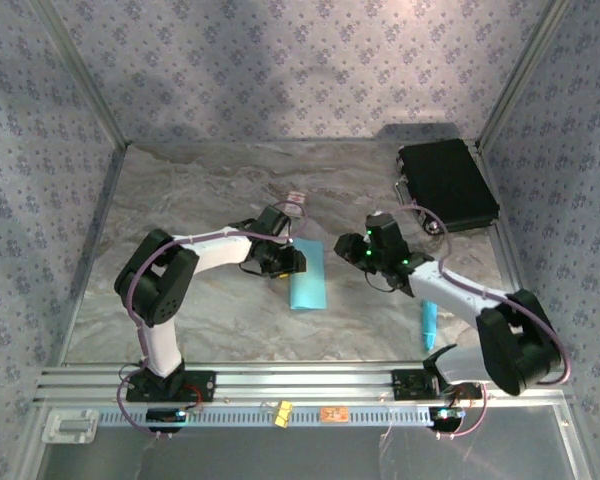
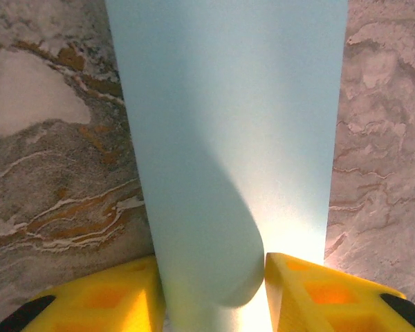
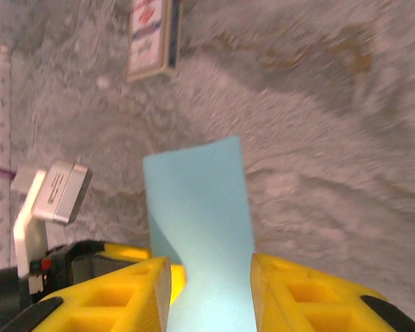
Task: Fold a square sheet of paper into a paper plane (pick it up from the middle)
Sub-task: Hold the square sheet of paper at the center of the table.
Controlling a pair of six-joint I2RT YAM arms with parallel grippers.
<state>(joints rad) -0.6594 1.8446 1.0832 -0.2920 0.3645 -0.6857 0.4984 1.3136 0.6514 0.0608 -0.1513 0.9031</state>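
The square sheet of paper (image 1: 308, 282) lies mid-table as a narrow light-blue strip, doubled over on itself. My left gripper (image 1: 292, 258) is at its far left end. In the left wrist view the sheet (image 2: 228, 124) runs away from the camera, and it shows between the parted yellow fingers of the left gripper (image 2: 211, 270). My right gripper (image 1: 352, 248) hovers just right of the sheet's far end. Its jaws (image 3: 209, 270) stand apart, and the sheet (image 3: 197, 207) shows through the gap, lying beyond them.
A black case (image 1: 447, 185) sits at the back right. A slim cyan stick (image 1: 429, 325) lies near the right arm's base. A small white card with red marks (image 1: 296, 200) (image 3: 151, 38) lies behind the grippers. Patterned walls close three sides, and a rail (image 1: 300, 385) runs along the front.
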